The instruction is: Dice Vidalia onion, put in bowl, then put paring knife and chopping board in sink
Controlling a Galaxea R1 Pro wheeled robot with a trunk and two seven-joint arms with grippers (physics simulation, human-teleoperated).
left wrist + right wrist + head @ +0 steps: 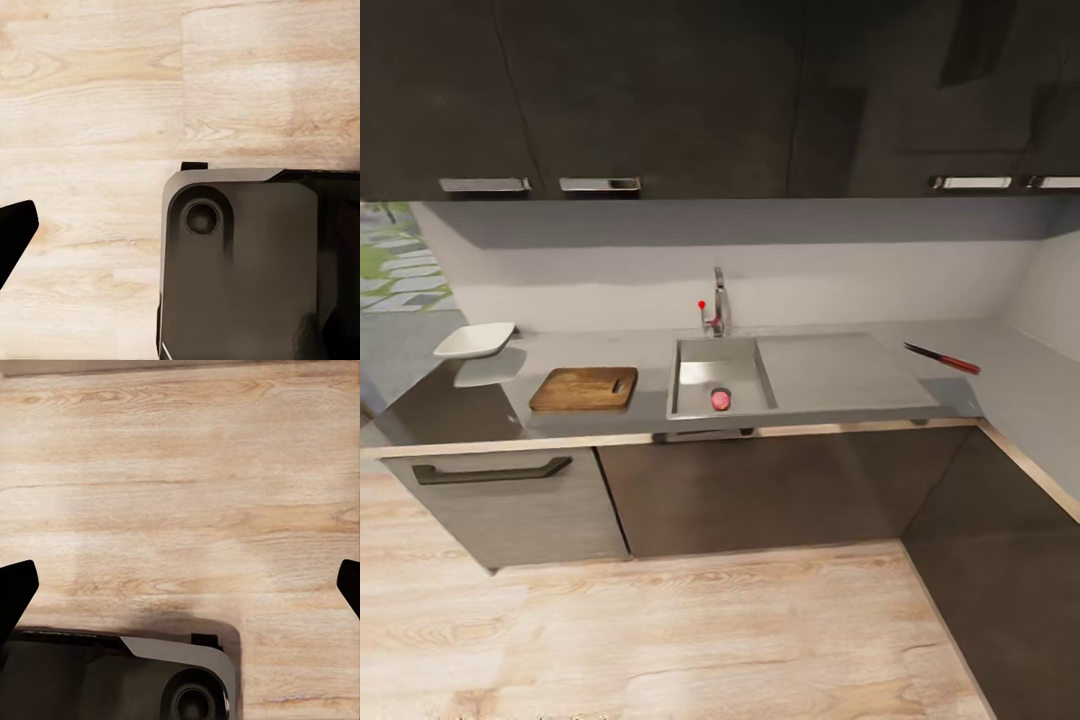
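The onion [720,399] sits in the sink [694,372], near the front wall of the basin and just beside the drain, with the tap [715,303] at the back rim. To the left on the countertop [840,372] lies the board [584,388], flat, slot handle toward the sink; beyond it, at the counter's far left end, is the bowl [474,340]. The knife [942,358] lies well apart on the right, past the drainboard, red handle pointing toward the corner.

Neither pair of jaws is near any of this. Both wrist cameras look down at the wood floor [187,495] and the grey robot base [240,270]. On the right gripper [186,583] a dark fingertip shows at each edge of the picture, so the jaws stand wide with nothing between them. On the left one dark fingertip [15,232] shows at the edge; its jaws are probably wide too, but I cannot tell.

The onion looks small, round and smooth: light and firm, but likely to roll or squirt out of a pinch. Best to close across its widest middle from above, with the jaws straddling it squarely. The basin walls leave little room in front of it, so fingers should come down along the sink's length.
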